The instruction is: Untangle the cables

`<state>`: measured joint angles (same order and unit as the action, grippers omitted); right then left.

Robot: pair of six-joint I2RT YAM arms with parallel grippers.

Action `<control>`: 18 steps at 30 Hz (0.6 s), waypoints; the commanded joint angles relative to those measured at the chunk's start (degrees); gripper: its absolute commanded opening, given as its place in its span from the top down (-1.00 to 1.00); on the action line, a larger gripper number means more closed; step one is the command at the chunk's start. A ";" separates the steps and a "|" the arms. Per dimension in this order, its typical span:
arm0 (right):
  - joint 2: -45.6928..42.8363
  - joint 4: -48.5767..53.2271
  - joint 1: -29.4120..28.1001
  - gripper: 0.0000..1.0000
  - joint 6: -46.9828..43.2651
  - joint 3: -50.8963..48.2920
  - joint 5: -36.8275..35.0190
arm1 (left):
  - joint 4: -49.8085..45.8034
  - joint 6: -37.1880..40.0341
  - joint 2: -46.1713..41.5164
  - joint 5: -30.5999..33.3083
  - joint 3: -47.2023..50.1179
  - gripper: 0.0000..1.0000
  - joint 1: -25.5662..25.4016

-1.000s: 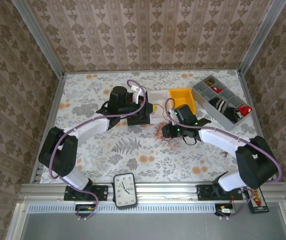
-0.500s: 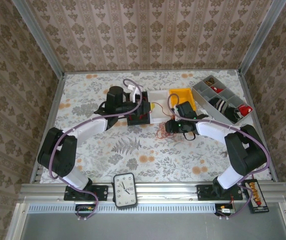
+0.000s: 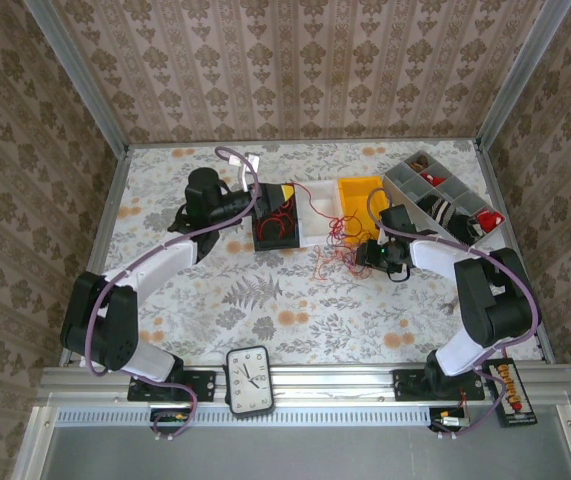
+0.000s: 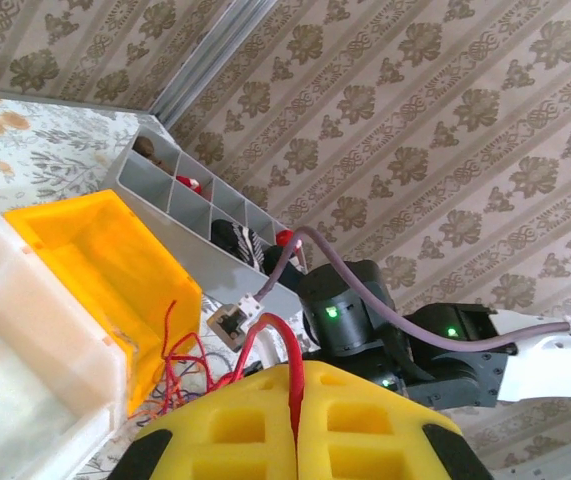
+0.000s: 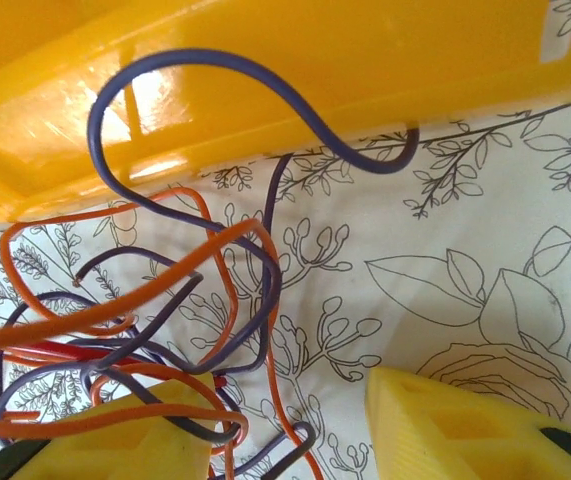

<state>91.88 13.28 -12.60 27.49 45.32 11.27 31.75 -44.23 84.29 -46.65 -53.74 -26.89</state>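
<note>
Starting nearest, clock (image 3: pixel 248 378): on the rail at the table's near edge, well clear of the yellow bin (image 3: pixel 362 195).
Table (image 3: pixel 215 300): floral cloth under everything.
Cables (image 3: pixel 323 262): loose red, orange and purple tangle on the cloth, just in front of the yellow bin's near-left corner. One red strand runs up across the white bin to the left gripper.
Right gripper (image 5: pixel 285 430): low at the yellow bin's near wall, beside the tangle. Yellow fingers (image 5: pixel 455 430) stand well apart with nothing pinched. Orange and purple loops lie across one finger, and a purple loop leans on the bin wall.
Left gripper (image 4: pixel 298 410): on the far side of the white bin from the yellow bin. Pads are pressed together with a red strand clamped in the seam.
White bin (image 3: pixel 317 215): touching the yellow bin's left side.
Grey divided organiser (image 4: pixel 165 215): just right of the yellow bin, small parts in its compartments.
</note>
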 commanded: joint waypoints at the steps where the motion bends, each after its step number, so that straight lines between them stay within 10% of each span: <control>1: -1.96 3.26 0.59 0.07 1.48 -1.79 1.70 | 2.77 -1.12 -2.36 -4.78 0.21 1.00 0.36; 18: -20.05 2.38 -0.59 -0.12 -2.12 -7.76 8.37 | -31.13 28.21 -11.84 -0.87 4.98 1.00 -4.83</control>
<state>72.60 16.80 -12.51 26.87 38.17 16.25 6.24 -22.35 72.99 -49.52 -51.37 -31.59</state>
